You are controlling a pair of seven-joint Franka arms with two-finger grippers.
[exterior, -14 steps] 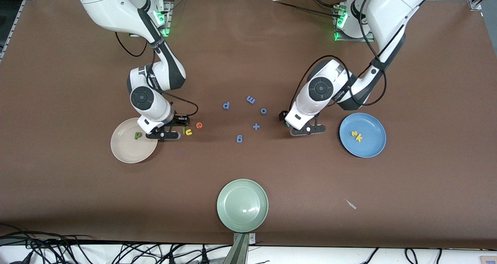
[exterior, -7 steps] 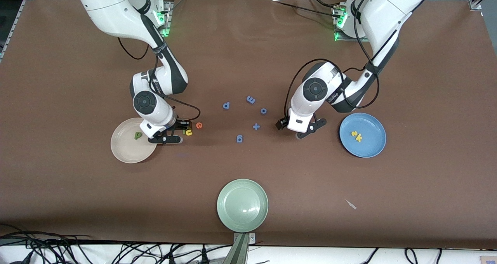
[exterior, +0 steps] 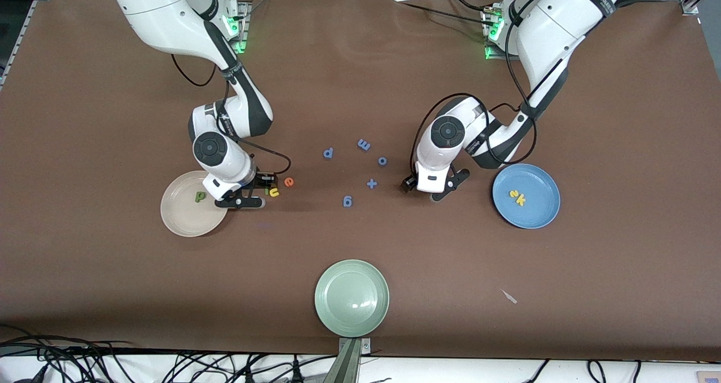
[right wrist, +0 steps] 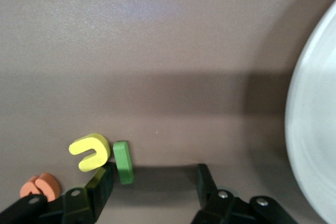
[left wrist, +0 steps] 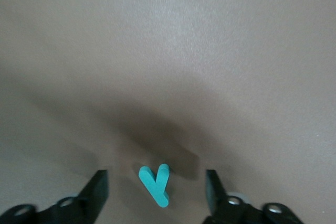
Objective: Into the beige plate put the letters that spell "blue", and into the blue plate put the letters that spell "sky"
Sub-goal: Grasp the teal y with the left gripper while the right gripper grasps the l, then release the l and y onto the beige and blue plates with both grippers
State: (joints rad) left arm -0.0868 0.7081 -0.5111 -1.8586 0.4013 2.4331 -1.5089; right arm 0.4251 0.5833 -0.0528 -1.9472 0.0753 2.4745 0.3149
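Note:
The teal y (left wrist: pixel 155 184) lies flat on the table between the fingers of my left gripper (left wrist: pixel 156 195), which is open and touches nothing; in the front view that gripper (exterior: pixel 435 194) hides the y. Yellow s (exterior: pixel 513 193) and k (exterior: pixel 521 200) lie in the blue plate (exterior: pixel 538 211). My right gripper (right wrist: pixel 154 187) is open and low beside the beige plate (right wrist: pixel 315 129). The green l (right wrist: pixel 123 162) stands just inside one finger (right wrist: pixel 102 186), with the yellow u (right wrist: pixel 90 152) and orange e (right wrist: pixel 41 186) outside. The dark green b (exterior: pixel 200 196) lies in the beige plate (exterior: pixel 183 217).
Several all-blue letters (exterior: pixel 371 183) are scattered mid-table between the two grippers. A pale green plate (exterior: pixel 351 297) sits near the front edge. A small scrap (exterior: pixel 509 297) lies on the table nearer the camera than the blue plate.
My left gripper has turned and shifted a little toward the table's middle, settling around the y. My right gripper slid slightly toward the l and has held still since.

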